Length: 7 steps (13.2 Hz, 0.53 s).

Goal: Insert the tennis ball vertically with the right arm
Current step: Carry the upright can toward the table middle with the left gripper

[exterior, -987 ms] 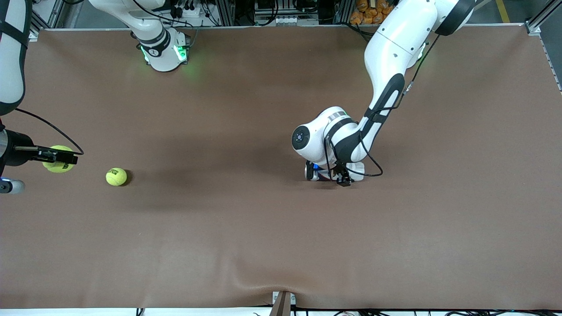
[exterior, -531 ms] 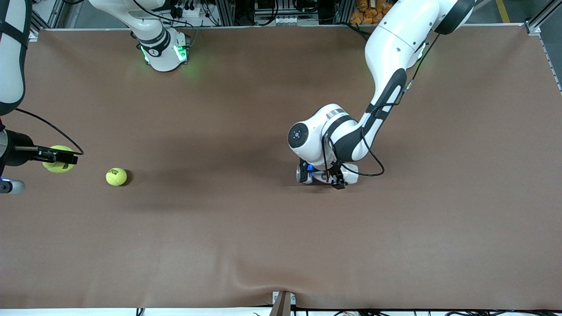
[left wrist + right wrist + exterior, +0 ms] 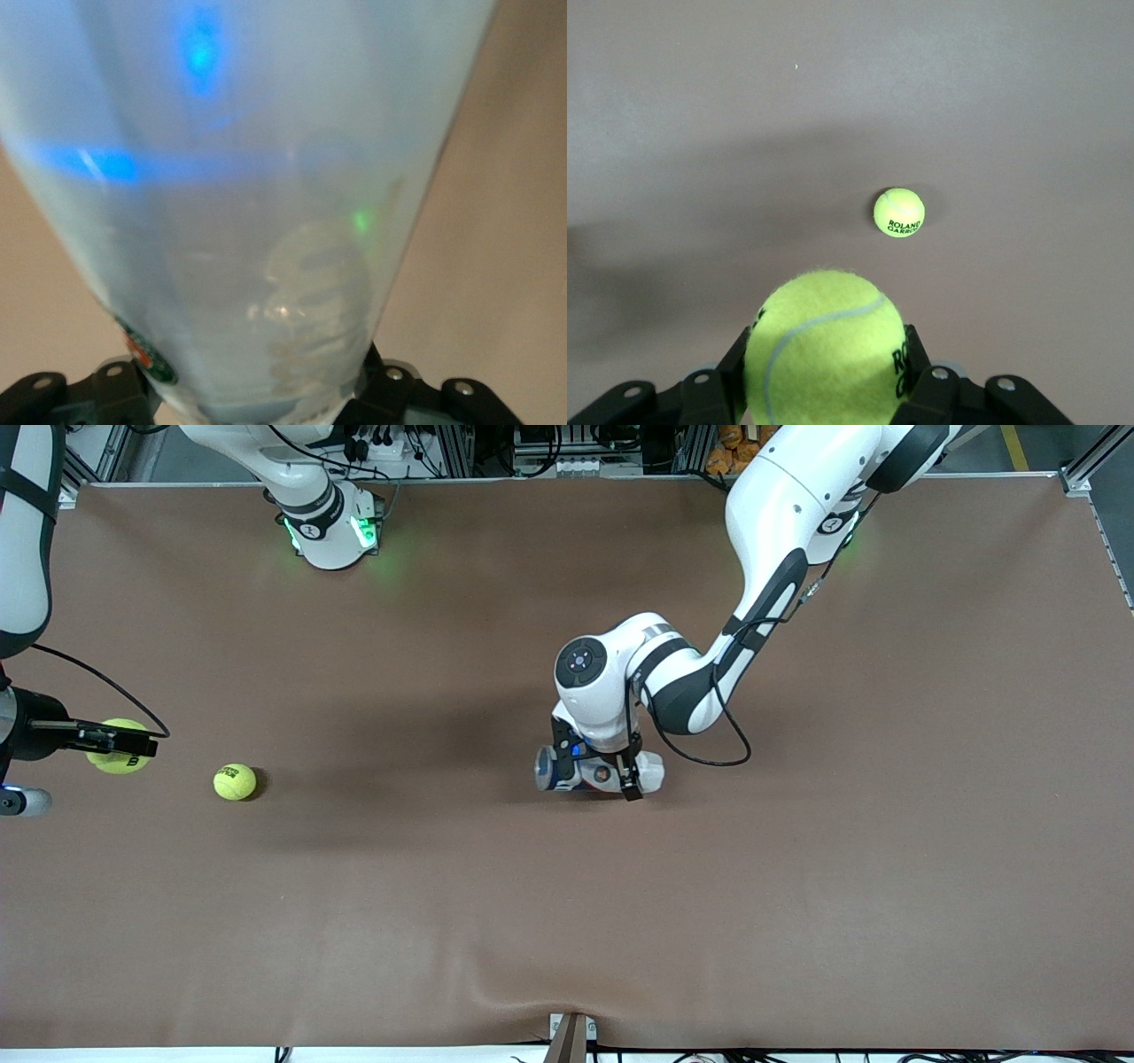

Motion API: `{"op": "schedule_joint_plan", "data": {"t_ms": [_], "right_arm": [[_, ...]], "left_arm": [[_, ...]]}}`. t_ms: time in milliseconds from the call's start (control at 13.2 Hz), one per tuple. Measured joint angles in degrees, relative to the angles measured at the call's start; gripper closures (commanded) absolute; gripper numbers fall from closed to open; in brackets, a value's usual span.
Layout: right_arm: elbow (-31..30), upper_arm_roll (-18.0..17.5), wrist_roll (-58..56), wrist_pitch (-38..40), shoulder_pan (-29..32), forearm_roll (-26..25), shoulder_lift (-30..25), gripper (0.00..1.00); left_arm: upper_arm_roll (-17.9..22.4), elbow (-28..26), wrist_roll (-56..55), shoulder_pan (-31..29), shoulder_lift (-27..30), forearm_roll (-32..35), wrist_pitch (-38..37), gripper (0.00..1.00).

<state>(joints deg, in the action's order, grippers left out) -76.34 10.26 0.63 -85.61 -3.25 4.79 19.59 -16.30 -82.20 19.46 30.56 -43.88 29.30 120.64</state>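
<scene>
Tennis ball, yellow-green, clamped between the slim black fingers of the right gripper and held in the air over the brown table at the right arm's end, close to that edge of the front view. Seen large in the right wrist view, with part of a black printed name cut off by one finger and the lower part of the ball out of frame. Right arm only partly in view, a white link with a black band running off the picture edge, and a thin black cable looping down to the gripper. Second tennis ball lying loose on the table, near the held one but apart from it, toward the middle, marked "ROLAND GARROS" in the right wrist view. Left gripper low over the middle of the table, clenched on a clear plastic tube, mostly hidden under the white wrist in the front view. In the left wrist view, tube filling nearly the whole picture, blurred, with blue and green light spots on its wall and a small label too indistinct to read; open end out of frame. Whether the tube touches the table hard to make out.
</scene>
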Motion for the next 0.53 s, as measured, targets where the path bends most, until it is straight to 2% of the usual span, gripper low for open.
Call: {"op": "schedule_joint_plan", "data": {"t_ms": [531], "right_arm": [[0.01, -0.12, 0.25, -0.01, -0.38, 0.00, 0.00, 1.00]], "left_arm": [[-0.48, -0.32, -16.83, 2.64, -1.73, -0.04, 14.61, 0.20]]}}
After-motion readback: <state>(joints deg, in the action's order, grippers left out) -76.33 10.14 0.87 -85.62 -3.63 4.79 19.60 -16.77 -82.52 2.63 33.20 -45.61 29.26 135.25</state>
